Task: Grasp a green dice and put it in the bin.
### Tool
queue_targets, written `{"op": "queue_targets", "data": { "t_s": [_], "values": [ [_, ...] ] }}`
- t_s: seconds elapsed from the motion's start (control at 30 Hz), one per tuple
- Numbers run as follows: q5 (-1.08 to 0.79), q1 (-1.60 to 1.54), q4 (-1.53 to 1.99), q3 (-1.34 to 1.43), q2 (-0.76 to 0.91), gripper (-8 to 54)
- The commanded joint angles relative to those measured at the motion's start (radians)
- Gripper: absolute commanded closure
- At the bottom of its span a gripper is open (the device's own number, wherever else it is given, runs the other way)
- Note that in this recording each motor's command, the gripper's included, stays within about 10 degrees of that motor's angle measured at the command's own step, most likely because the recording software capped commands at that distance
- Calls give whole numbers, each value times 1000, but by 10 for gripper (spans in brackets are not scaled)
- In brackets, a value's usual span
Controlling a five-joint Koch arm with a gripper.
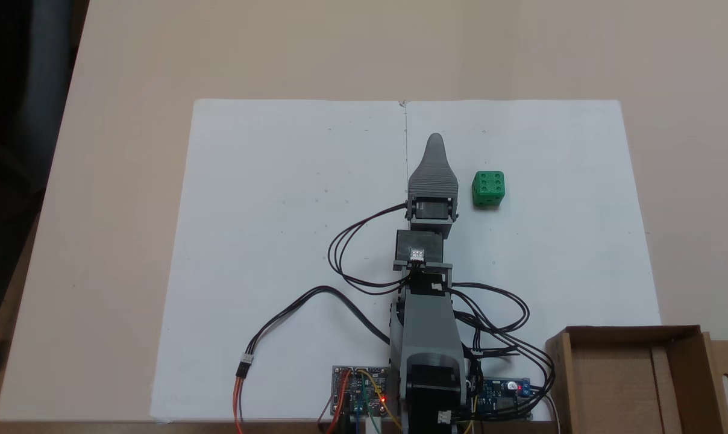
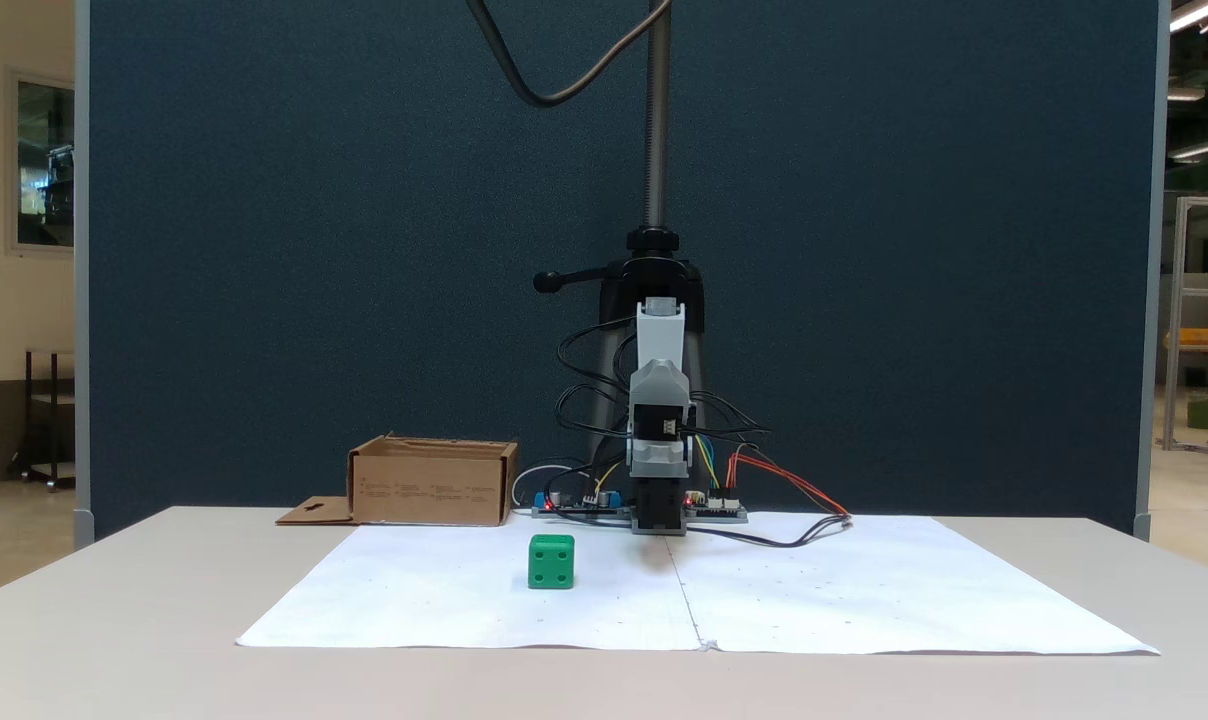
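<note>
The green dice (image 1: 488, 188) (image 2: 551, 561) sits on the white paper, apart from everything else. From above, my gripper (image 1: 435, 140) points away from the base, with the dice a short way to its right and level with its rear part. In the front-on fixed view the gripper (image 2: 659, 522) is low over the paper and faces the camera, and the dice lies left of it in the picture. Only one grey jaw tip shows, so open or shut is unclear. The bin (image 1: 635, 333) (image 2: 432, 487), a brown cardboard box with a hang-hole flap, stands beside the arm's base with nothing seen inside.
Two white paper sheets (image 1: 291, 241) cover the middle of the beige table. Circuit boards (image 1: 361, 389) and looping black cables (image 1: 496, 313) lie around the base. A tripod pole (image 2: 656, 120) and a blue partition (image 2: 314, 250) stand behind the arm.
</note>
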Motion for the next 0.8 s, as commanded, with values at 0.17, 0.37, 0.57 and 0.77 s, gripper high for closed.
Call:
{"op": "queue_targets", "data": {
  "t_s": [0.17, 0.37, 0.57, 0.77],
  "values": [
    [9, 3, -248, 175, 107, 8],
    [8, -6, -435, 175, 106, 10],
    [3, -92, -635, 175, 110, 33],
    [2, -55, -175, -305, 104, 58]
  ]
}}
